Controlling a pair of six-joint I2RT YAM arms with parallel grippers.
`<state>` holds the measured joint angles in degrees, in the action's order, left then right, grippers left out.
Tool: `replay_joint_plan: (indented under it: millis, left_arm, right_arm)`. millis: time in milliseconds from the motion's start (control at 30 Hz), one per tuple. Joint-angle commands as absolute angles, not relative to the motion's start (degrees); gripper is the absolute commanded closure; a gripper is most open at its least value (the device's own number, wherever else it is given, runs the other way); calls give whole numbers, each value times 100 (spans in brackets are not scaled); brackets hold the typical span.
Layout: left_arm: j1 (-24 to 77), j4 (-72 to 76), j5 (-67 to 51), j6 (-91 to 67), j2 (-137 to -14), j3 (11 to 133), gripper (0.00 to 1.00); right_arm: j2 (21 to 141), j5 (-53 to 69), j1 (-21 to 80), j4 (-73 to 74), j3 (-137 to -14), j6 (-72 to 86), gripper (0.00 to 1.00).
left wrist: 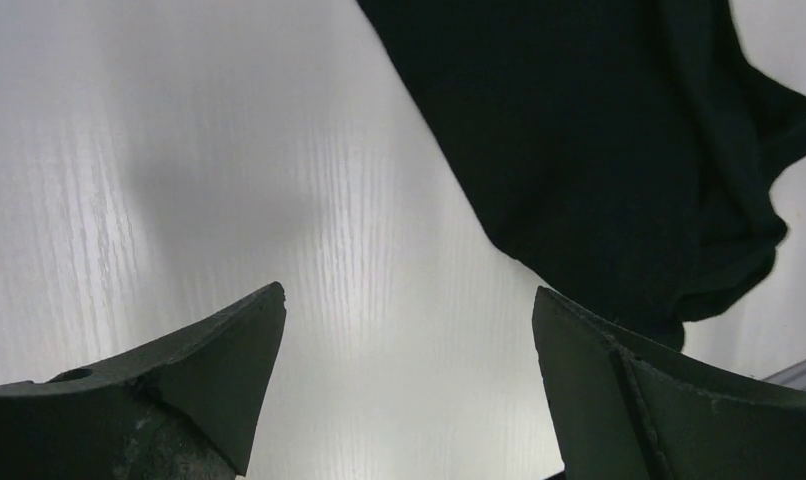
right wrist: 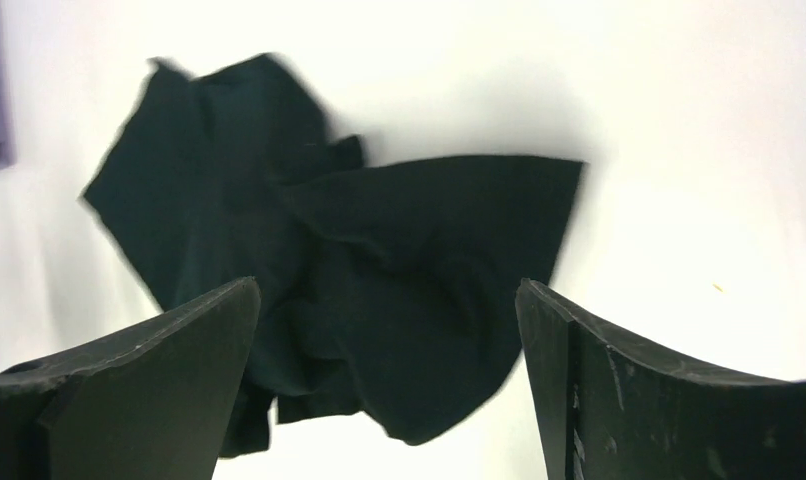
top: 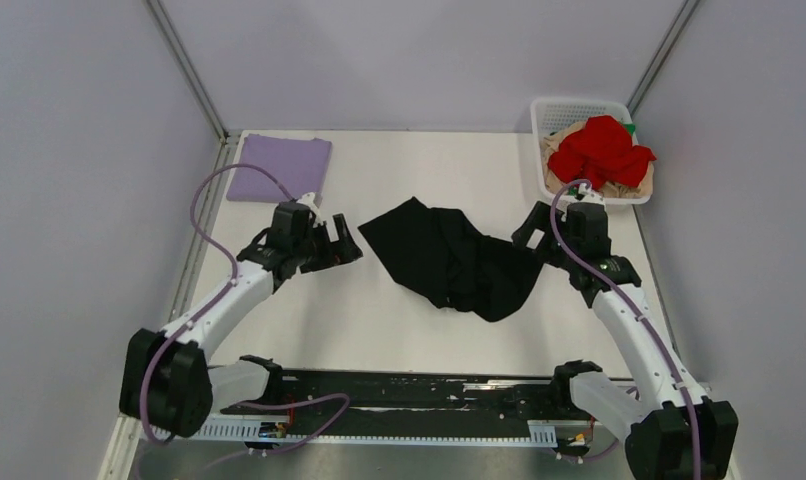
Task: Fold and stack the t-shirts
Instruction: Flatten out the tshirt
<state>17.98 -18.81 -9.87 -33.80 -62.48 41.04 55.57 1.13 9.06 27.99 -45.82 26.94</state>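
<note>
Left gripper (left wrist: 409,300): jaws are seen spread wide; nothing is held; bare white table (left wrist: 179,150) is seen between the fingers.
Left gripper, position: it is placed just beside the left corner of the black t-shirt (top: 449,258), with a gap of table between; it is pointed towards the cloth.
Right gripper (right wrist: 389,290): jaws are seen spread wide; nothing is clamped; black cloth is seen in the gap and beyond it.
Right gripper, position: it is seen at the right edge of the black t-shirt in the top view; contact with the cloth cannot be told.
Black t-shirt: it is lain crumpled at mid-table between the two grippers; it is creased and unfolded; one pointed corner is turned to the far left.
Lavender t-shirt (top: 279,167): it is lain folded flat at the far left corner, well apart from the black one.
Basket (top: 579,102): it is stood at the far right corner; a red t-shirt (top: 601,150) is heaped on top; tan cloth (top: 557,152) is seen beneath; a scrap of green (top: 631,127) is seen at the right rim.
</note>
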Motion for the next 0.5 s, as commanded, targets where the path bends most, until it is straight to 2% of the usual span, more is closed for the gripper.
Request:
replay_joint_plan:
  millis: [0, 267, 467]
  left_arm:
    - [1802, -1638, -1183, -3380, -7470, 4780, 0]
    - [1875, -1733, -1151, -3508, -9684, 5968, 0]
    - [2345, -2355, -486, -3680, -10856, 6949, 7]
  right_arm:
    - [5572, -590, 519, 3129, -4331, 3318, 0]
    - [6348, -414, 68, 2821, -4184, 3468, 0]
    - [6874, 328, -415, 2457, -4200, 3518, 0]
